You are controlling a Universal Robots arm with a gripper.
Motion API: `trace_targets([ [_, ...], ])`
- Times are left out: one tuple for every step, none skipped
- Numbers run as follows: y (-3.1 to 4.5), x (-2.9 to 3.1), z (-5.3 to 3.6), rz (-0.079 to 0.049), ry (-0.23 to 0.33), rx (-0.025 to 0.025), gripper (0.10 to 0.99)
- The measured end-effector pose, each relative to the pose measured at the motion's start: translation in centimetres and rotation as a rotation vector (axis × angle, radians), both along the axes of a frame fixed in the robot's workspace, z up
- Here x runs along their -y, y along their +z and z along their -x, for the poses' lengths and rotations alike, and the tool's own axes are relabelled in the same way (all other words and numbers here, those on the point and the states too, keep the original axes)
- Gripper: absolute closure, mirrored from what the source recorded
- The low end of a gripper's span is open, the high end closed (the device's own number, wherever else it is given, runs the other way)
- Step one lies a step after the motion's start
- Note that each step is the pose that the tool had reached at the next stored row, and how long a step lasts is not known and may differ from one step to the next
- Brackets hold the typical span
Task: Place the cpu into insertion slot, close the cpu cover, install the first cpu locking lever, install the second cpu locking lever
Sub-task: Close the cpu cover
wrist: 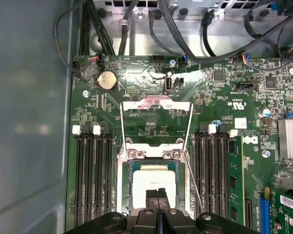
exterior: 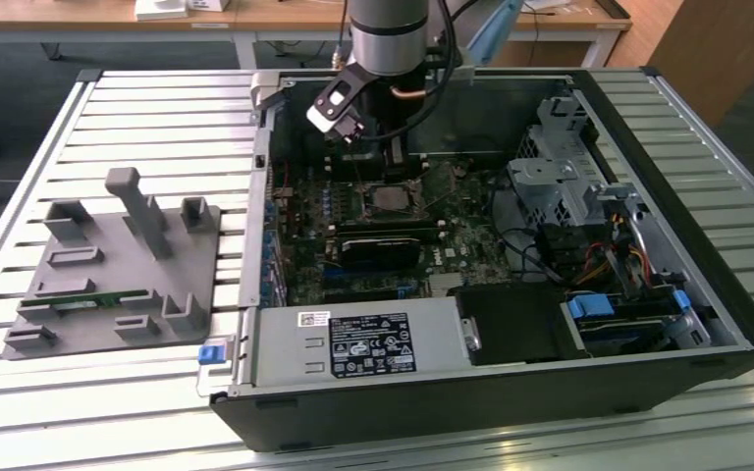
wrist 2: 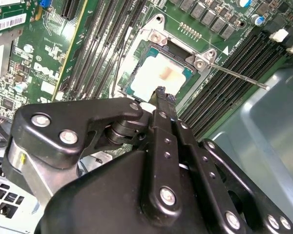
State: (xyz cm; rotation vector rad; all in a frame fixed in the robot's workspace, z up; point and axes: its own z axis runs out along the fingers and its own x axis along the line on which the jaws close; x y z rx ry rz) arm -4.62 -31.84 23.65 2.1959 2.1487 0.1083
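The cpu (wrist: 154, 181) lies flat in the insertion slot (wrist: 123, 195), its silver-grey top facing up; it also shows in the second wrist view (wrist 2: 156, 73). The cpu cover (wrist: 156, 104) is swung open away from the slot, and the board shows through its window. A thin locking lever (wrist: 194, 191) sticks out loose beside the slot, as a bare rod (wrist 2: 239, 76). My gripper (wrist: 157, 195) is shut, its fingertips (wrist 2: 161, 92) pressed together just over the chip's near edge with nothing between them. In the exterior view the gripper (exterior: 397, 172) reaches down into the case over the slot (exterior: 391, 199).
Long memory slots (wrist: 94, 180) flank the socket on both sides. A black card (exterior: 377, 245), a power supply (exterior: 357, 343), a drive cage (exterior: 561, 186) and cables crowd the case. A grey fixture (exterior: 115, 265) stands on the slatted table at the exterior view's left.
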Motion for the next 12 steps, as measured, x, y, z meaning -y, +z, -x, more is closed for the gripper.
trace_targets([
  [0.01,0.0,0.0,0.0,0.0,0.0002,0.98],
  [0.09,0.0,0.0,0.0,0.0,0.0001,0.98],
  [0.31,0.0,0.0,-0.001,0.0,0.0002,0.98],
  [0.61,0.0,0.0,-0.001,0.0,0.0001,0.98],
  [0.93,0.0,0.0,-0.002,0.0,0.0002,0.98],
  [1.28,0.0,0.0,-0.002,0.0,0.0003,0.98],
  [1.66,0.0,0.0,-0.003,-0.001,0.0003,0.98],
  [2.1,0.0,0.0,-0.003,-0.001,0.0002,0.98],
  [2.47,0.0,0.0,-0.004,-0.001,0.0001,0.98],
  [2.74,0.0,0.0,-0.005,-0.001,0.0002,0.98],
  [2.91,0.0,0.0,-0.006,-0.001,0.0001,0.98],
  [2.93,0.01,0.0,-0.006,-0.001,0.0003,0.98],
])
